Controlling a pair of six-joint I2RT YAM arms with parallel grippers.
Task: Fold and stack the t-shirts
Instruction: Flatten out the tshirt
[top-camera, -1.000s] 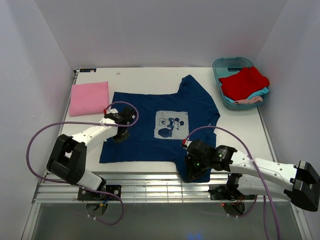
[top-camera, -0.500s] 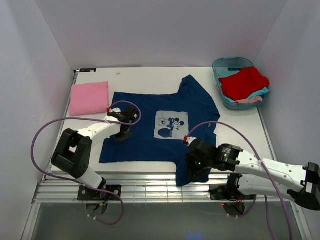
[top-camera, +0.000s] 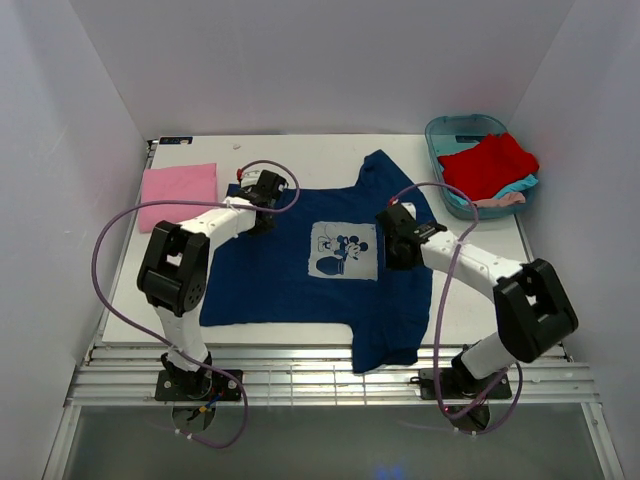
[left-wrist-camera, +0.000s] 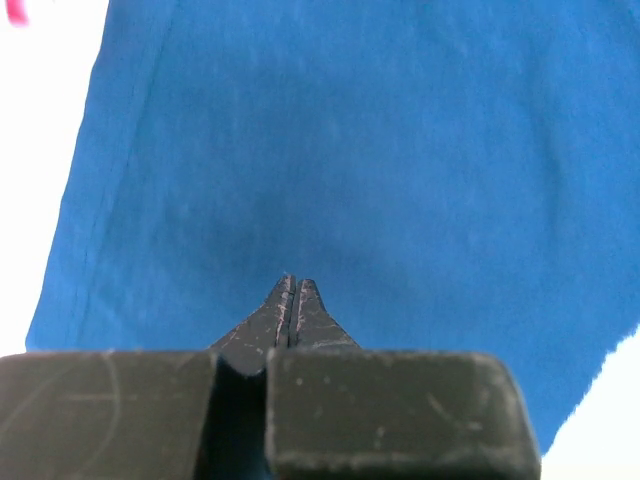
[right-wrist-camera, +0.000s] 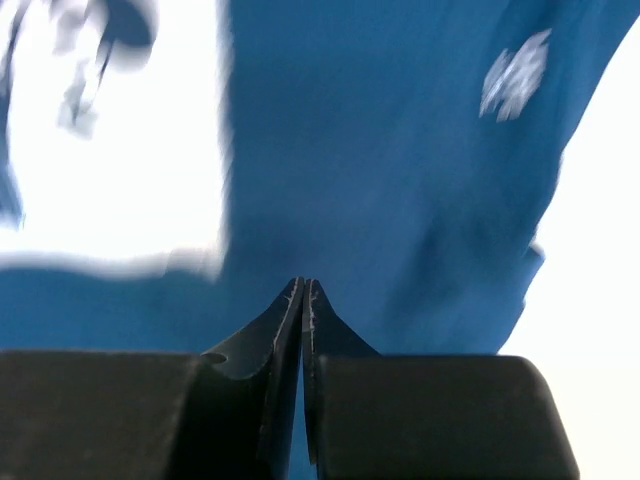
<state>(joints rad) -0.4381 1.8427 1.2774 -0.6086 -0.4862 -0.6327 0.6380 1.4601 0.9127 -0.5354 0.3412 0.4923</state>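
Four of the t-shirts in the top view, logged left to right.

Pink t-shirt (top-camera: 178, 195): folded into a rectangle and lying flat at the far left of the table (top-camera: 300, 150), just beside the navy one, with a strip of white top between them.

Left gripper (left-wrist-camera: 291, 285): jaws pressed together. It sits over the far left part of the navy t-shirt (top-camera: 280, 280), near that shirt's edge. The wrist view shows the tips right at the blue cloth. Cannot tell whether any cloth is pinched.

Navy t-shirt: spread flat in the middle of the table with the pale square cartoon print (top-camera: 343, 250) facing up. One sleeve points to the far side. The other reaches past the near edge of the white top.

Right gripper (right-wrist-camera: 303, 288): jaws closed against each other, over the right part of the navy shirt, just right of the print. That wrist view is blurred, so contact with the cloth cannot be judged.

Teal tub (top-camera: 437, 133): far right corner. The red t-shirt (top-camera: 488, 163) lies bunched on top. The teal t-shirt (top-camera: 518, 186) shows underneath at the near right rim.
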